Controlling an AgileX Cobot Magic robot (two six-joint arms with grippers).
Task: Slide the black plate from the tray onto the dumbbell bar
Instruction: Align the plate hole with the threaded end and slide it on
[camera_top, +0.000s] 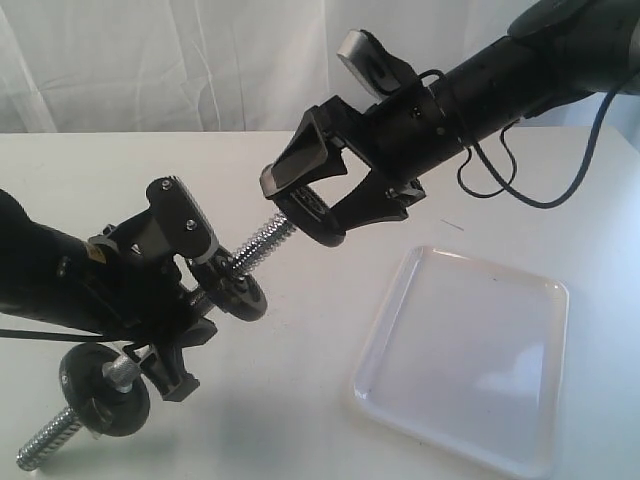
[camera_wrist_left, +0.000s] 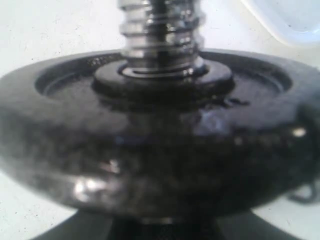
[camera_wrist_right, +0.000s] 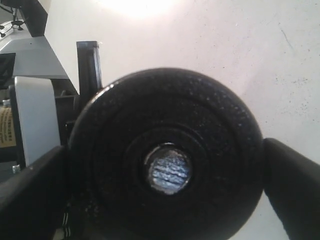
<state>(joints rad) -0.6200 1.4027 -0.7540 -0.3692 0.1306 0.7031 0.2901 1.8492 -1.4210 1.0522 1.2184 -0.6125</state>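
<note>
The black plate (camera_wrist_right: 212, 127) sits clamped in right gripper (camera_top: 300, 195); its hole meets dumbbell bar (camera_top: 262, 240) tip.

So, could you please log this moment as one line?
left gripper: holding dumbbell bar | right gripper: gripping black plate | bar's threaded end visible in plate hole | tray: no plate on it

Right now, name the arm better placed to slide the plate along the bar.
Right. The right gripper holds the plate, its hole lined up on the bar; the left gripper holds the bar.
</note>
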